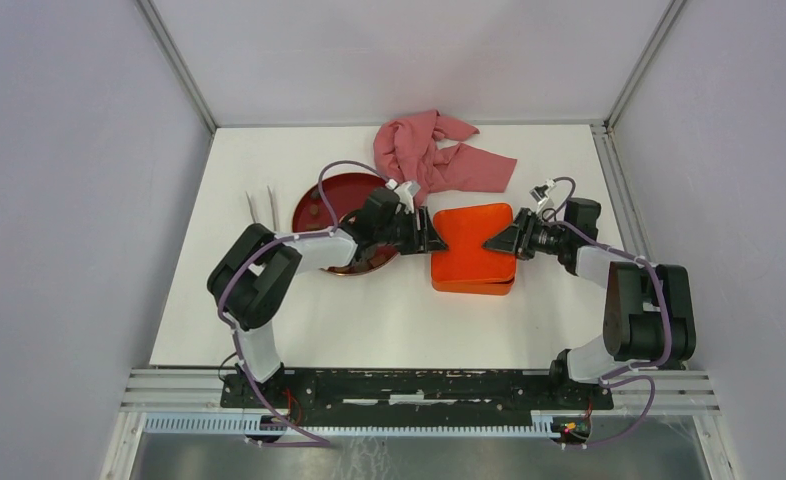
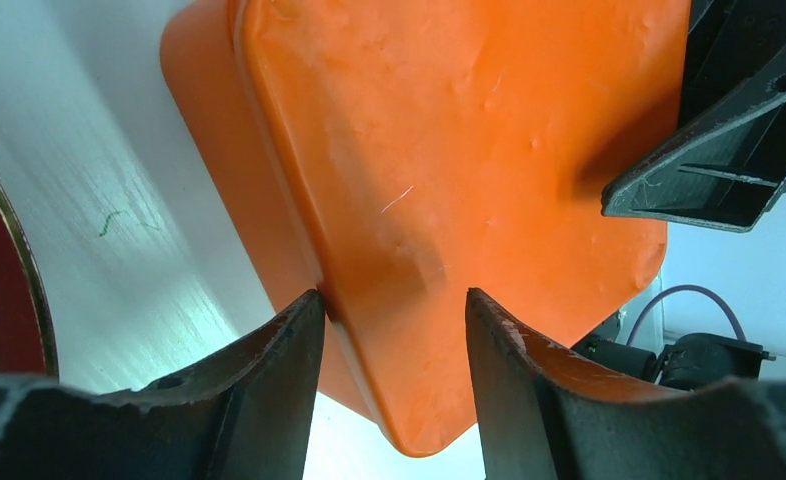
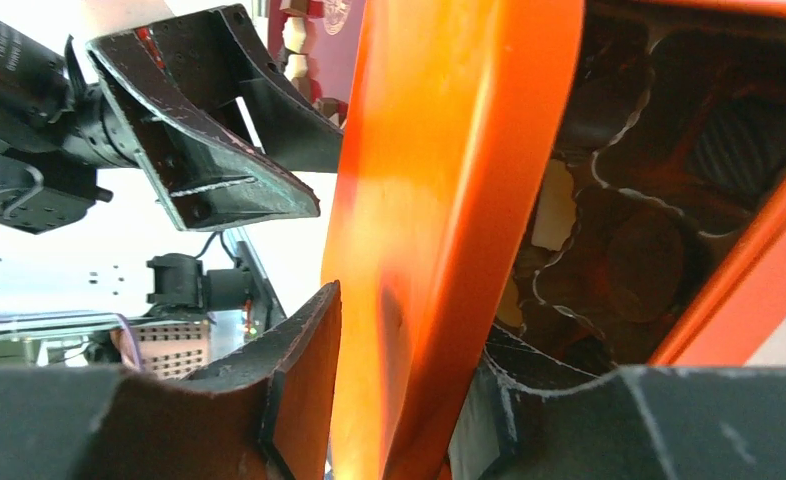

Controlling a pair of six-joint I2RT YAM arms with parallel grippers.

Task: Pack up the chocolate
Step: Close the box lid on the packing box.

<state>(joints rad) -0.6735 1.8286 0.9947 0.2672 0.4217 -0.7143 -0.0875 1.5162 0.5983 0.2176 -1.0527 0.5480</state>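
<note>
An orange lid (image 1: 474,245) lies a little askew over the orange tin (image 1: 474,289) at mid-table. My left gripper (image 1: 437,238) stands open at the lid's left edge. In the left wrist view its jaws sit apart over the lid (image 2: 449,150), and one fingertip (image 2: 314,305) touches the rim. My right gripper (image 1: 489,243) is turned on its side at the right edge. The lid's rim (image 3: 439,180) runs between its jaws, and I cannot tell whether they press it. Under the lid, dark chocolate (image 3: 645,262) sits in paper cups beside a cream piece (image 3: 554,205).
A round dark-red plate (image 1: 329,200) lies left of the tin, partly under my left arm. A pink cloth (image 1: 434,155) is bunched at the back. Two thin pale sticks (image 1: 261,205) lie left of the plate. Grey walls enclose the white table.
</note>
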